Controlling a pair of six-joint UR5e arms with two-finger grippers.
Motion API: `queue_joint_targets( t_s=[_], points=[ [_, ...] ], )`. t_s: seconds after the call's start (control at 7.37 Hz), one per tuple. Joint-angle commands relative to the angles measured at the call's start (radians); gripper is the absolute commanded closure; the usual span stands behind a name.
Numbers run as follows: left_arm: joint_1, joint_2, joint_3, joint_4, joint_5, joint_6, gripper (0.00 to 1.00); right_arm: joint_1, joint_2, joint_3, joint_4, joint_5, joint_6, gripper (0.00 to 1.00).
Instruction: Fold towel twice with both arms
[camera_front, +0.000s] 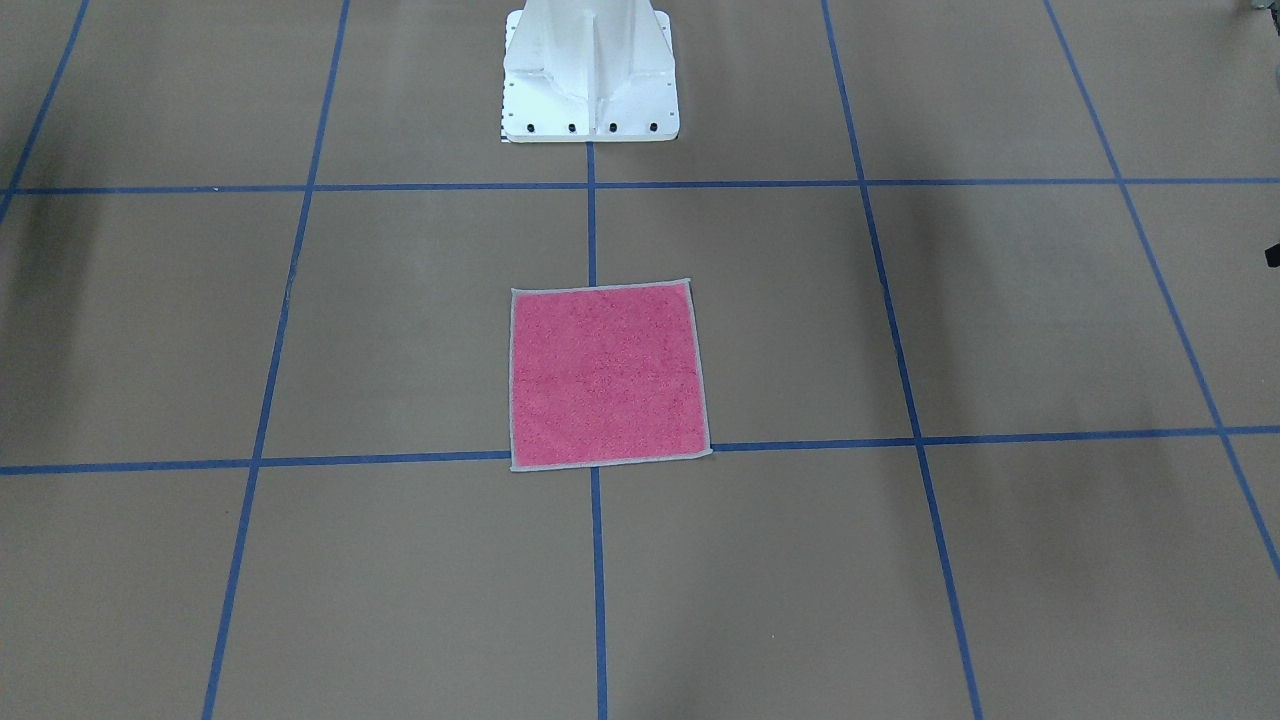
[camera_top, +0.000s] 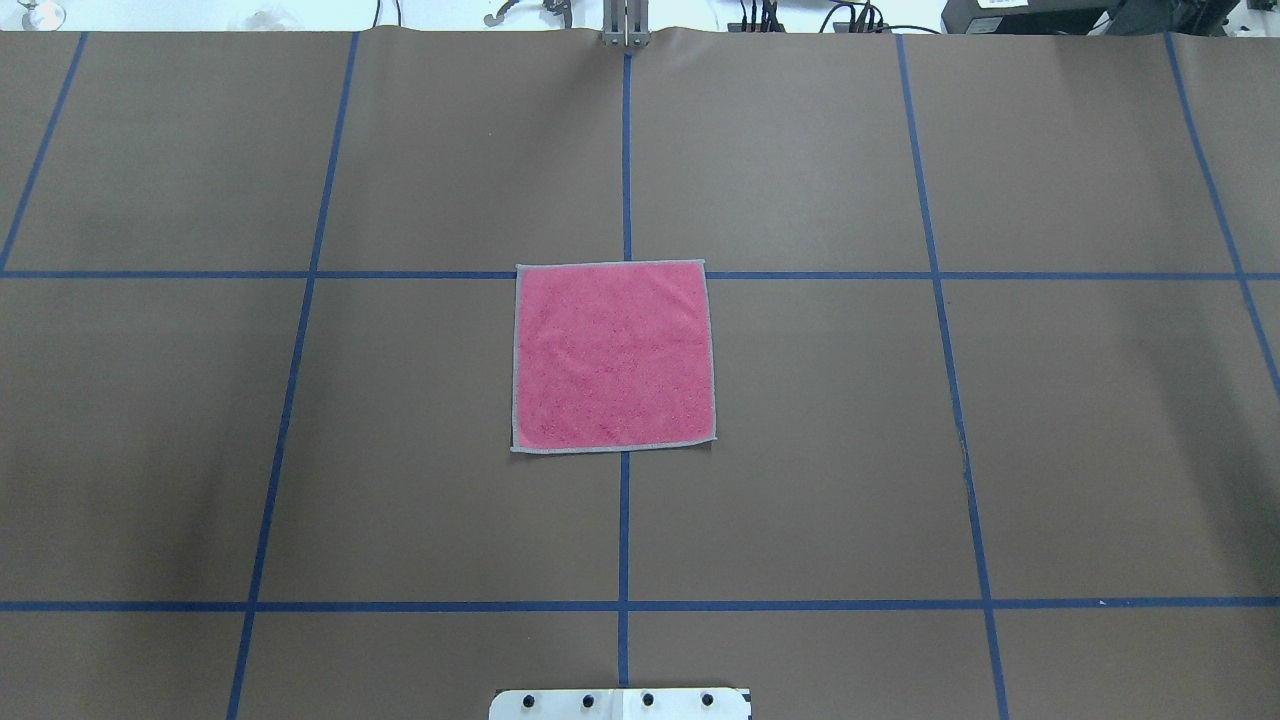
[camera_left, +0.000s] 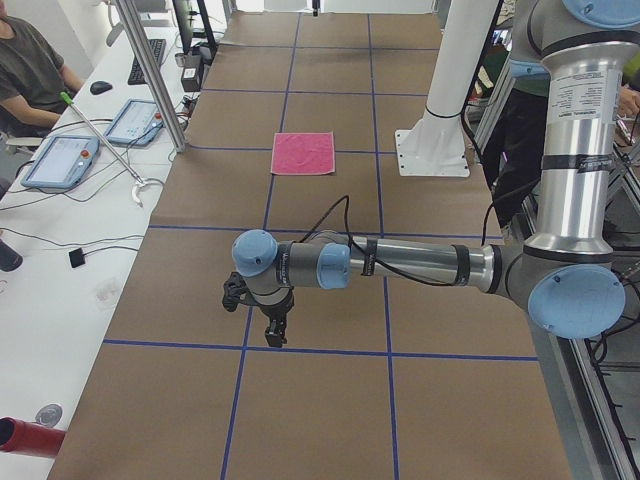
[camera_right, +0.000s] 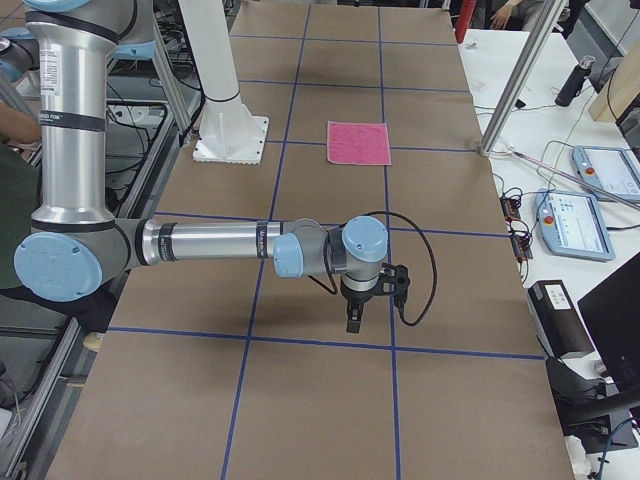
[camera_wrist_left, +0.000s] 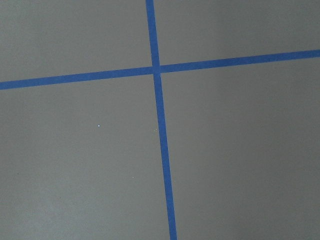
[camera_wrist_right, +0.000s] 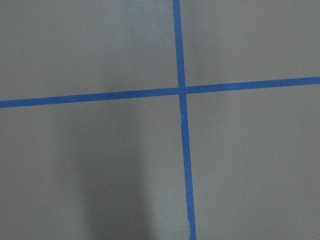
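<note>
Currently at zero folds. Towel lies flat and fully open, pink face up. Its light grey border shows on all four sides, and no corner is lifted or turned. Position: middle of the table, straddling the centre blue tape line, far edge along a cross line, out in front of the white pedestal.

Left arm: stretched low over the table's left end, well apart from the towel. Left gripper points down above the brown cover near a tape crossing. It shows only in the left side view, so I cannot tell whether its fingers are parted or closed. Nothing hangs from it.

Right arm: mirror pose over the right end, also well apart from the towel. Right gripper points down. It shows clearly only in the right side view, and its finger state is likewise unreadable.

Both wrist views: bare cover and a tape crossing only, with no towel and no fingertips in frame.

Judgement: nothing of the task is done. Left to do:
- bring both grippers in to the towel;
- take one edge at its two corners and carry it over to the opposite edge (fold one);
- regrip and fold the half again.

The thin cloth lies flat on the cover, so pinching the border will likely be the delicate part.
</note>
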Motion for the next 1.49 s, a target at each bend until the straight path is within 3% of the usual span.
queue_joint_targets(
  t_s=[0.0, 1.36],
  points=[
    [0.001, -0.001, -0.001, -0.001, 0.0, 0.0, 0.0, 0.0, 0.0, -0.001, 0.0, 0.001, 0.0, 0.0],
    [0.005, -0.005, -0.021, -0.029, -0.005, 0.0, 0.0, -0.005, -0.017, 0.038, 0.029, 0.037, 0.004, 0.0]
  ],
)
